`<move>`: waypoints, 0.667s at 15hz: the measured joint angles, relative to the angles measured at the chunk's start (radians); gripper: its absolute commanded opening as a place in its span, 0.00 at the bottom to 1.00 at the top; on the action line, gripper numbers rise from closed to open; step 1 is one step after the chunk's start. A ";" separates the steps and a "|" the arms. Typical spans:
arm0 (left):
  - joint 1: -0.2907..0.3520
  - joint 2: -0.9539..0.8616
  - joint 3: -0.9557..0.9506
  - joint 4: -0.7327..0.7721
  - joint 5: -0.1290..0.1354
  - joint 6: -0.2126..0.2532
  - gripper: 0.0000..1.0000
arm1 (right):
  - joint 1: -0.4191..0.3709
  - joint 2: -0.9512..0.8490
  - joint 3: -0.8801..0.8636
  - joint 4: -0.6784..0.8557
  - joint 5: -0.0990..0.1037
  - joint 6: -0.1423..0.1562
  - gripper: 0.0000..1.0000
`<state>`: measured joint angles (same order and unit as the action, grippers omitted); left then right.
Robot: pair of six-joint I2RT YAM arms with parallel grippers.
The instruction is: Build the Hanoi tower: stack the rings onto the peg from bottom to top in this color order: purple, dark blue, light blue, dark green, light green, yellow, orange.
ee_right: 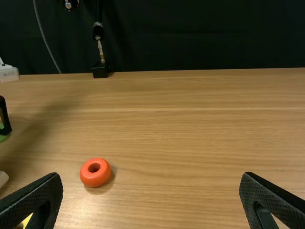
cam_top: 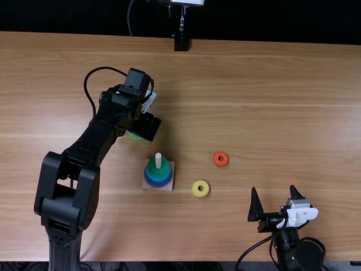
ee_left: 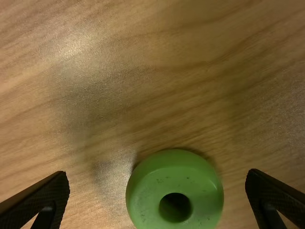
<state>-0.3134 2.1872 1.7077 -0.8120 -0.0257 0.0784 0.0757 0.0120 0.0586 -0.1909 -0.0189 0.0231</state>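
Note:
My left gripper point(cam_top: 141, 131) is over the light green ring point(cam_top: 136, 136) in the top view, which it partly covers. In the left wrist view the open left gripper point(ee_left: 157, 198) has its fingers on either side of the light green ring point(ee_left: 190, 160), apart from it. The peg point(cam_top: 158, 161) carries a dark green ring point(cam_top: 157, 171) above blue rings point(cam_top: 159, 183) on a wooden base point(cam_top: 170, 183). To its right lie the yellow ring point(cam_top: 196, 193) and the orange ring point(cam_top: 220, 165). My right gripper point(cam_top: 272, 204) stands open at the lower right; the right wrist view shows the orange ring point(ee_right: 88, 180) beyond this gripper.
A black stand point(cam_top: 181, 44) is at the table's far edge. The left arm point(cam_top: 96, 141) extends over the table's left side, just left of the peg base. A dark cable loops near the right arm.

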 measured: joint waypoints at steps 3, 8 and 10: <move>0.000 0.012 0.000 -0.003 0.000 0.000 1.00 | 0.000 0.000 0.000 0.000 0.000 0.000 1.00; 0.000 0.018 0.000 -0.013 0.000 0.000 1.00 | 0.000 0.000 0.000 0.000 0.000 0.001 1.00; 0.000 0.018 0.000 -0.014 0.000 0.000 1.00 | 0.000 0.000 0.000 -0.001 0.000 0.000 1.00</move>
<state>-0.3130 2.2055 1.7077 -0.8265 -0.0257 0.0784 0.0757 0.0120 0.0586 -0.1917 -0.0185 0.0235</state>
